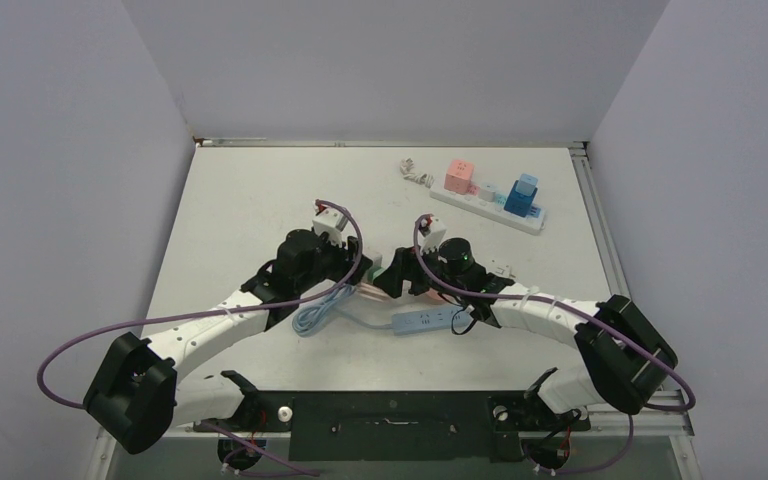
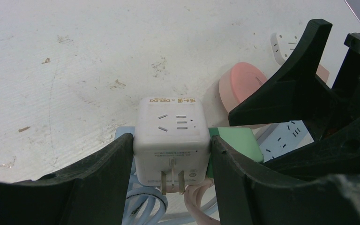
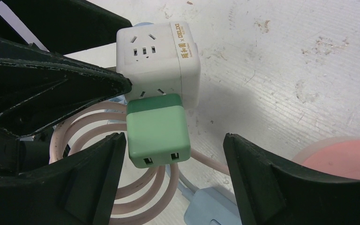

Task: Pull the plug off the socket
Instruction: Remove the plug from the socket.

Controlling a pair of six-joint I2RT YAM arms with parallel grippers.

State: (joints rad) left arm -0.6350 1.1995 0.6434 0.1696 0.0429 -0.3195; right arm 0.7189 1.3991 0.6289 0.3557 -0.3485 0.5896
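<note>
A white cube socket [image 2: 171, 126] is clamped between my left gripper's [image 2: 171, 140] fingers, its prongs facing the camera. A green plug [image 2: 236, 140] sticks out of the cube's right side. In the right wrist view the green plug [image 3: 157, 131] sits in the white cube [image 3: 157, 56] and lies between the fingers of my open right gripper [image 3: 173, 143]. The left finger is close to the plug and the right finger stands well apart from it. In the top view both grippers, left [image 1: 358, 268] and right [image 1: 392, 276], meet at mid-table.
Coiled pink cable [image 3: 89, 140] and light blue cable [image 1: 315, 318] lie under the cube. A light blue power strip [image 1: 422, 320] lies beside the right arm. A pink round object [image 3: 342, 157] lies close by. A white strip [image 1: 535, 224] with pink and blue adapters lies at the back right.
</note>
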